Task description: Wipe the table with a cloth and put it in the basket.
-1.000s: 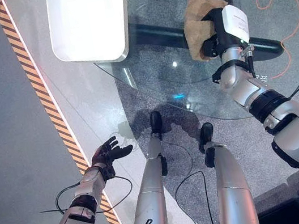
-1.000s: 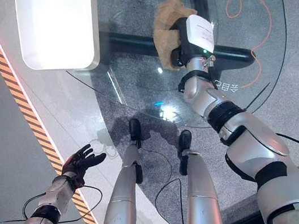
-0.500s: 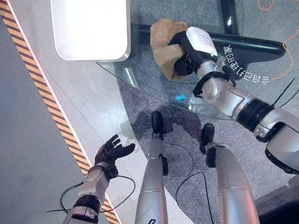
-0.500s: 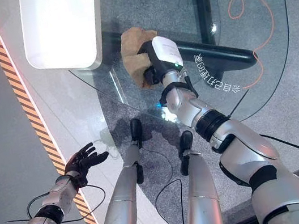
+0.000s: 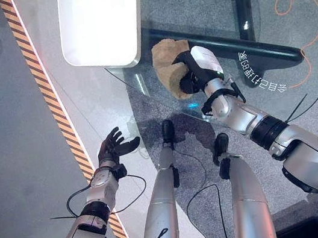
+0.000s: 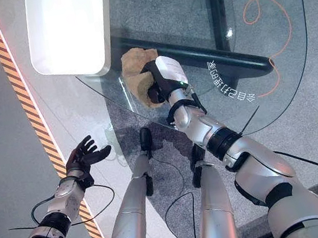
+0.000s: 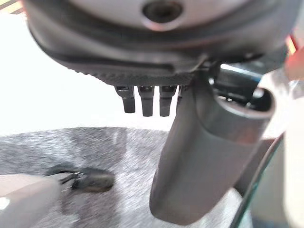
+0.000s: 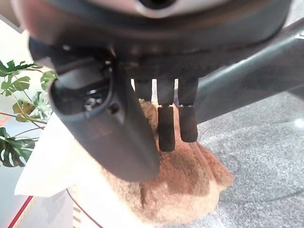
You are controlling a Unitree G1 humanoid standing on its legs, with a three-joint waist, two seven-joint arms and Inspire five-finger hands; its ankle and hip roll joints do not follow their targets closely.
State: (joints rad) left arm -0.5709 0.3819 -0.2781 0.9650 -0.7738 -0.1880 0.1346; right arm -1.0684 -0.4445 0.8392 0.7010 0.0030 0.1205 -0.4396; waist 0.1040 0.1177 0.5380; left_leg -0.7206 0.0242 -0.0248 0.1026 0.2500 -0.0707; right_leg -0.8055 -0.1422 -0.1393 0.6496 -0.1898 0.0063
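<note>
So we've got the crumpled tan terry cloth [image 5: 168, 68] bunched up on the round clear glass table [image 5: 289, 24], close to its near edge and just beside the white rounded rectangular tray [image 5: 100, 22]. Our right hand [image 5: 192, 72] sits on top of the cloth with its fingers [image 8: 167, 128] draped down over it, looks like a loose grip though we can't be totally sure. Our left hand [image 5: 113, 145] hangs well off to the side above the grey floor [image 5: 5, 151], fingers spread and holding nothing.
</note>
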